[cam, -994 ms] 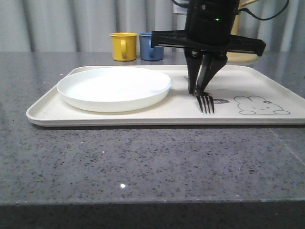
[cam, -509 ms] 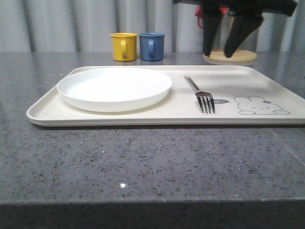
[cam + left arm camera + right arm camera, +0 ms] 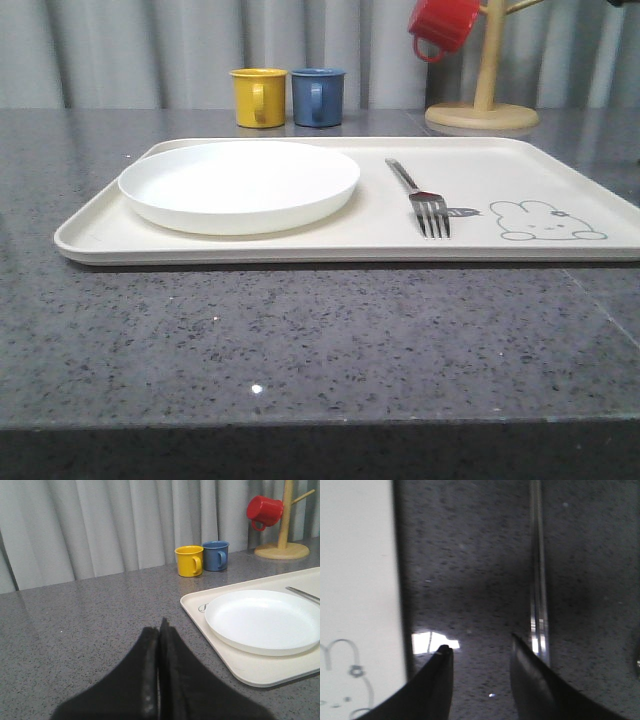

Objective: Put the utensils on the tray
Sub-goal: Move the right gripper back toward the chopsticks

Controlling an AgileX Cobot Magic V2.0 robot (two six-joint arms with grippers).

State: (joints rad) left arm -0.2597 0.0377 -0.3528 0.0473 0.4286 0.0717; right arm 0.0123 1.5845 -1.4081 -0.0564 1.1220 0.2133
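Note:
A silver fork (image 3: 424,199) lies on the cream tray (image 3: 520,165), between the plate and the drawn rabbit (image 3: 545,222), tines toward the front. Its handle tip (image 3: 302,595) shows in the left wrist view. My right gripper (image 3: 480,642) hangs open over bare table just beside the tray's edge (image 3: 355,580), nothing between its fingers. A slim silver pair of chopsticks (image 3: 537,580) lies on the table beyond its far finger. My left gripper (image 3: 160,626) is shut and empty, well above the table to the left of the tray (image 3: 250,672).
A round white plate (image 3: 240,183) takes up the tray's left half. Yellow mug (image 3: 259,97) and blue mug (image 3: 319,96) stand behind the tray. A red mug (image 3: 443,24) hangs on a wooden mug tree (image 3: 484,105) at the back right.
My right gripper let go of the fork, rose and left the front view to the right. The fork stays flat on the tray.

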